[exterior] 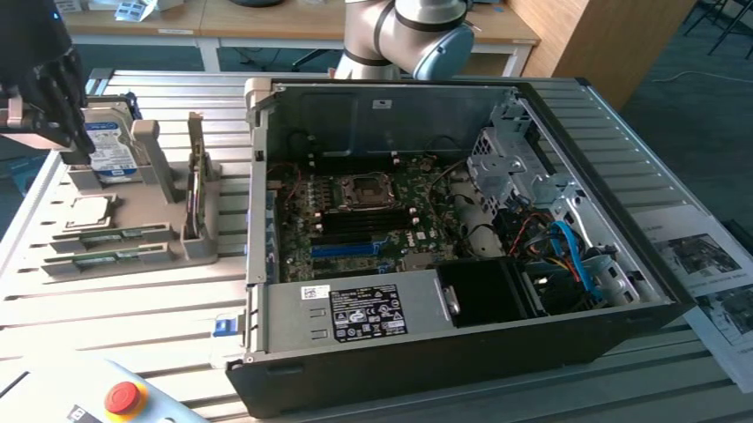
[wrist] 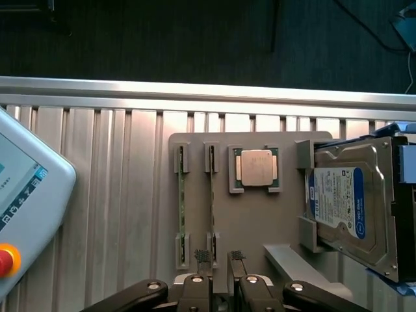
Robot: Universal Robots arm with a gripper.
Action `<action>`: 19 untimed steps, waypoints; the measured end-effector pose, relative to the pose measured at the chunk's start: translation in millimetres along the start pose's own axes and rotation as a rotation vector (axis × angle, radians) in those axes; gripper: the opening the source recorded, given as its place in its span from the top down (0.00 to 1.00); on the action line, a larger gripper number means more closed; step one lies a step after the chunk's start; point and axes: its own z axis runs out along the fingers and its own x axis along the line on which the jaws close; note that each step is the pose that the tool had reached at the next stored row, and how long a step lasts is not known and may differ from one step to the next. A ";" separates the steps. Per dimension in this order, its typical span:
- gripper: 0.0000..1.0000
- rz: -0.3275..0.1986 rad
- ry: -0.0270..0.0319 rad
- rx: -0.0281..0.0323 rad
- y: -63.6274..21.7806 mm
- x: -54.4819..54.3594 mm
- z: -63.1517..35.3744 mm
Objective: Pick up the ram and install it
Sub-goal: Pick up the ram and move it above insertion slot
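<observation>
Gripper [wrist: 220, 257]: jaws are seen spread apart, with nothing held; it is hung over one end of the grey holder [wrist: 257, 221].
Ram [wrist: 211, 195]: stood on edge in a holder slot, ungripped; one end is seen close by a fingertip [wrist: 202, 256].
Second ram stick [wrist: 182, 195]: slotted parallel, just beside the first.
Processor [wrist: 255, 167]: laid flat in a pocket near the sticks.
Hard drive [wrist: 344, 201]: propped up at the holder's far side.
Computer case [exterior: 471, 352]: side panel off, motherboard [exterior: 365, 220] exposed; set on the slatted table [exterior: 141, 317], apart from the holder.
</observation>
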 end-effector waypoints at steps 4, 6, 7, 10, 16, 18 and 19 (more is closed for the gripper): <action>0.76 0.000 -0.0003 0.0000 -0.3 0.2 7.3; 0.76 0.000 -0.0005 0.0000 -0.5 0.2 10.9; 0.76 0.000 -0.0005 -0.0001 -0.6 0.3 12.7; 0.76 0.000 -0.0010 0.0000 -0.8 0.4 18.2; 0.76 0.000 -0.0029 0.0001 -1.3 0.6 29.1; 0.76 0.000 -0.0037 0.0001 -1.4 0.7 32.7; 0.76 0.000 -0.0040 0.0001 -1.5 0.7 34.5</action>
